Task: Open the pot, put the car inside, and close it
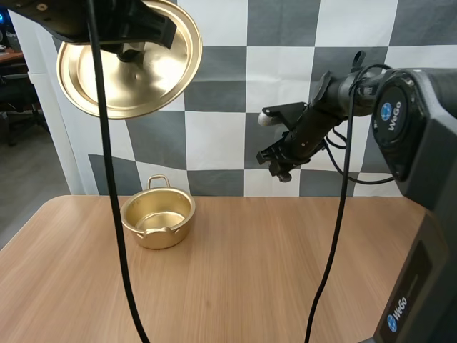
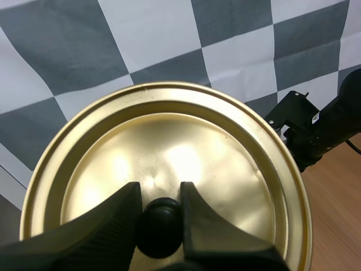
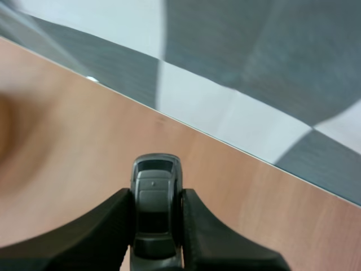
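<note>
The gold pot (image 1: 158,218) stands open on the left part of the wooden table, its inside bare. High at the upper left, the gold lid (image 1: 129,61) hangs tilted with its top side showing. My left gripper (image 2: 160,217) is shut on the lid's black knob (image 2: 160,226), and the lid (image 2: 169,164) spreads out behind the fingers. My right gripper (image 1: 277,163) hovers well above the table, to the right of the pot. In the right wrist view it (image 3: 156,226) pinches a small grey toy car (image 3: 155,209) between its fingertips, high over the table.
The wooden table (image 1: 243,271) stretches wide around the pot, with its far edge against the backdrop. My right arm's large black body (image 1: 414,128) rises along the right side. In the left wrist view the other arm's gripper (image 2: 304,132) sits beyond the lid's rim.
</note>
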